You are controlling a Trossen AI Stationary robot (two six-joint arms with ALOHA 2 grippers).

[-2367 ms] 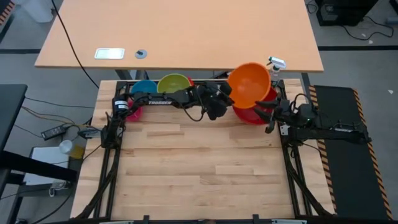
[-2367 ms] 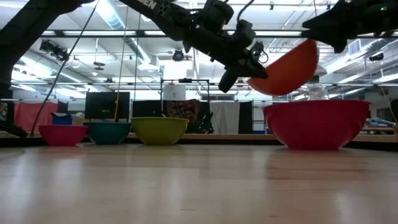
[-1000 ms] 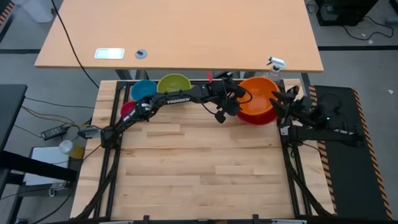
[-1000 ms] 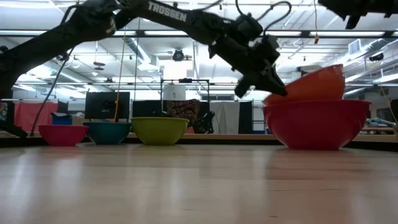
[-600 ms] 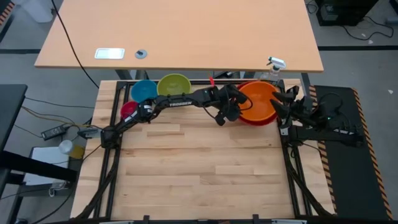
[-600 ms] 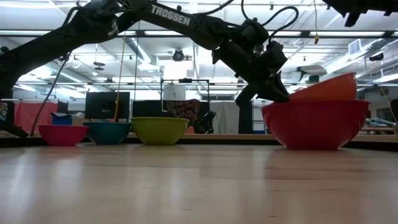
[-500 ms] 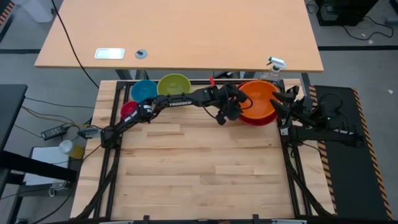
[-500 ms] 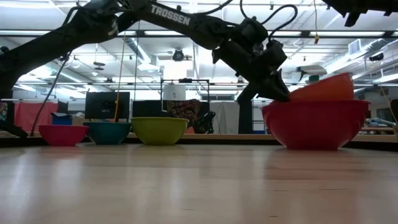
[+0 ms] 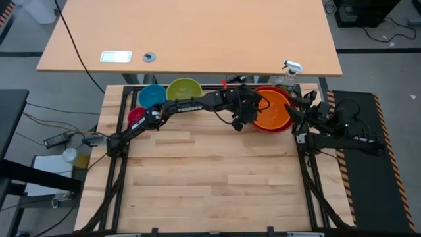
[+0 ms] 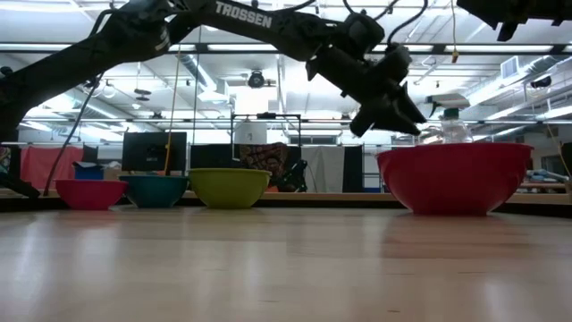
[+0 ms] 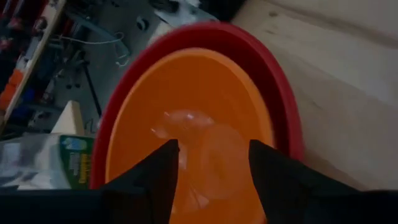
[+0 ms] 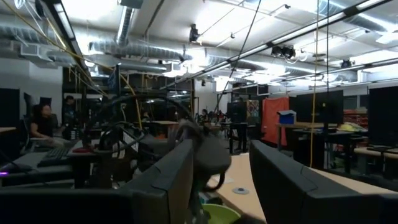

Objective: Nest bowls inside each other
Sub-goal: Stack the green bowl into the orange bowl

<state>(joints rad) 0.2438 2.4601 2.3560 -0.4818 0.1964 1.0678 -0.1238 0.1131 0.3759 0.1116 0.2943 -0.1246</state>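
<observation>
We read "TROSSEN" in white on the left arm [image 10: 241, 13]; no other writing is legible. The orange bowl [image 9: 272, 110] sits nested inside the red bowl [image 10: 454, 177] at the table's far right corner, next to a spray bottle [image 9: 290, 69]. The left gripper [image 11: 212, 163] hangs just over the orange bowl's rim, fingers spread, holding nothing. The lime green bowl [image 9: 183, 89], blue bowl [image 9: 151, 95] and magenta pink bowl [image 10: 89, 192] line the far edge. The near wooden table [image 9: 210, 184] lies open. The right gripper [image 12: 220, 163] waits raised beside the right edge, fingers apart.
</observation>
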